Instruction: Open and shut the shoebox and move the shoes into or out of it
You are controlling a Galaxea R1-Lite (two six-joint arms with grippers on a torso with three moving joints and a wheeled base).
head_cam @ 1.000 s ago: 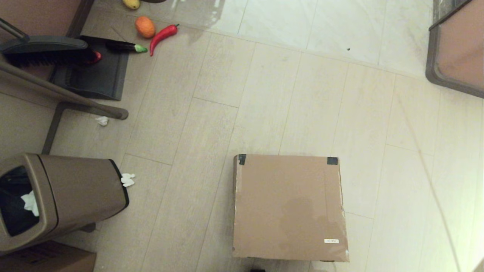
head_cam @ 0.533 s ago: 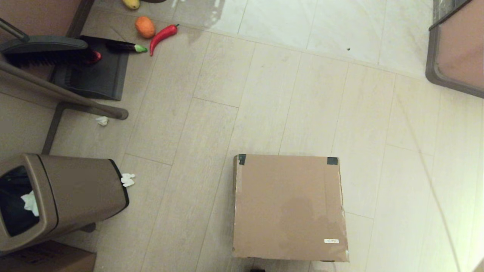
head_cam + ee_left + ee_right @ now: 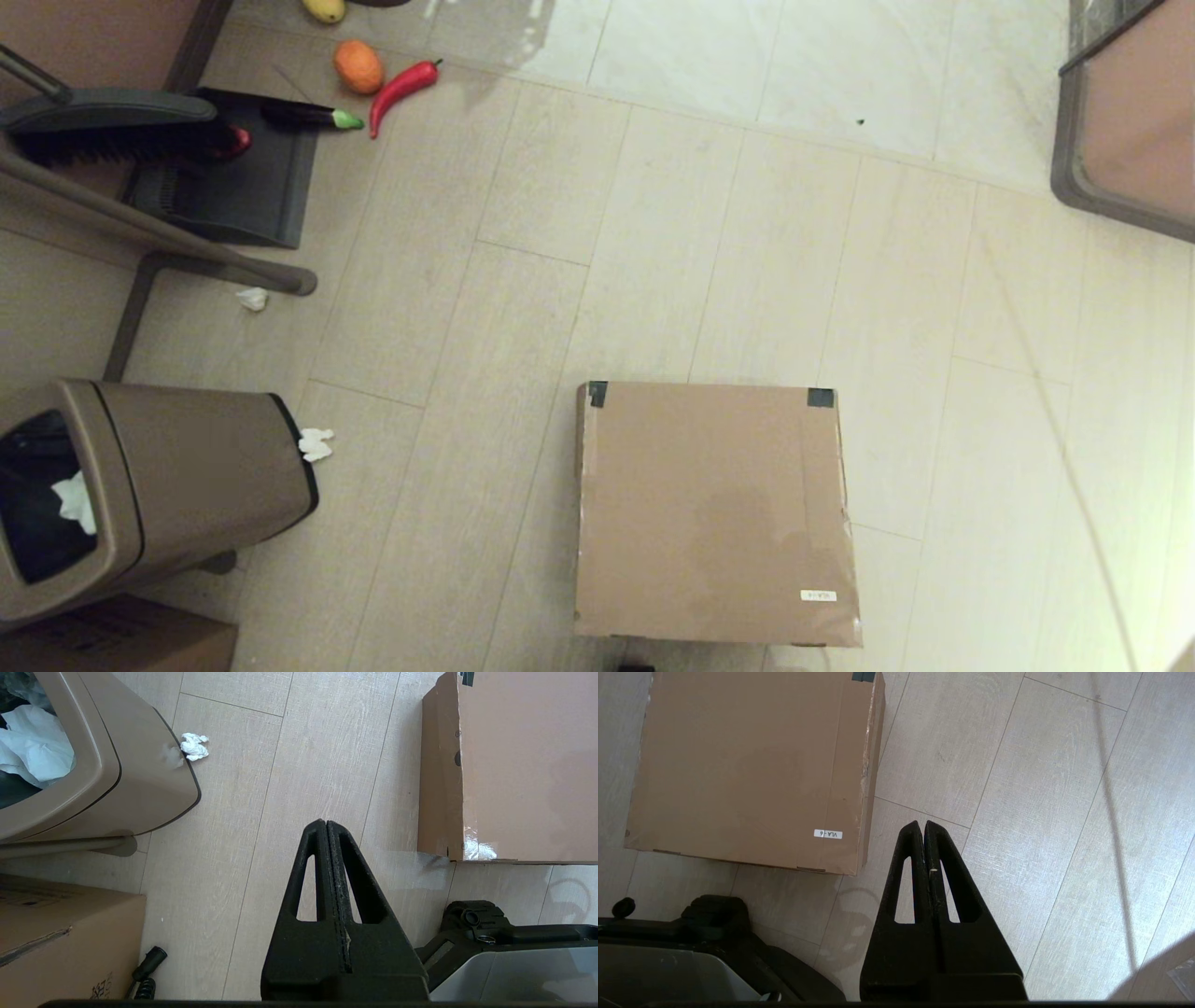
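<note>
The shoebox (image 3: pixel 714 513) is sitting closed on the tiled floor (image 3: pixel 709 233), lid flat, black tape at its two far corners. A brown trash bin (image 3: pixel 159 490) holding crumpled white paper (image 3: pixel 75 499) is standing well to its left. The left gripper (image 3: pixel 325 828) and right gripper (image 3: pixel 923 828) are hanging on either side of the box, fingers pressed together, holding nothing.
</note>
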